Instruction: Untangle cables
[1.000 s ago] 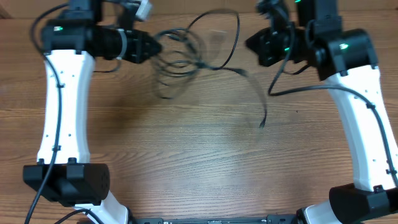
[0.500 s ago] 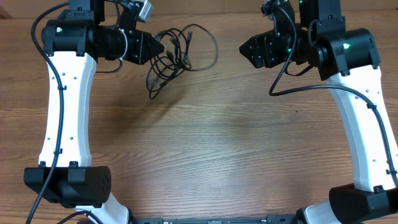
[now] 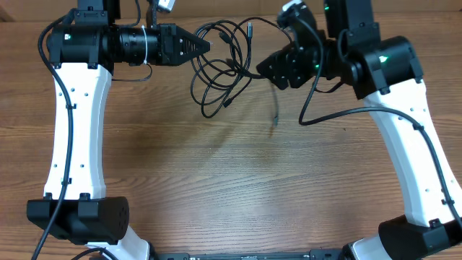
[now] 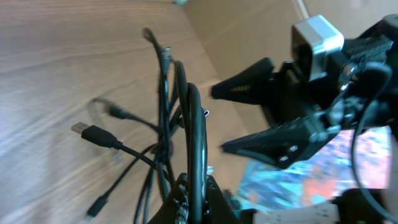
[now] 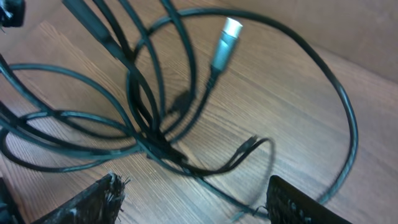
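The cables (image 3: 220, 66) hang as a tangle of thin black loops between my two grippers at the far middle of the table. My left gripper (image 3: 204, 46) is shut on one strand, which the left wrist view shows as a black cord (image 4: 196, 124) rising out of the closed fingers (image 4: 186, 199). A black plug (image 4: 87, 132) lies out to the side. My right gripper (image 3: 268, 75) is open just right of the tangle. The knot (image 5: 152, 134) and a silver-tipped plug (image 5: 230, 28) lie ahead of the right gripper's spread fingertips (image 5: 93, 202), with one strand crossing between them, untouched. A loose cable end (image 3: 275, 115) dangles below.
The wooden table (image 3: 231, 180) stretches toward the near edge. Both white arms (image 3: 72, 108) stand along the left and right sides, with their bases at the near corners. The far table edge lies just behind the grippers.
The right gripper opened and moved left to the tangle. The left gripper carried the tangle to the right, and the stretched cable fell back into loops.
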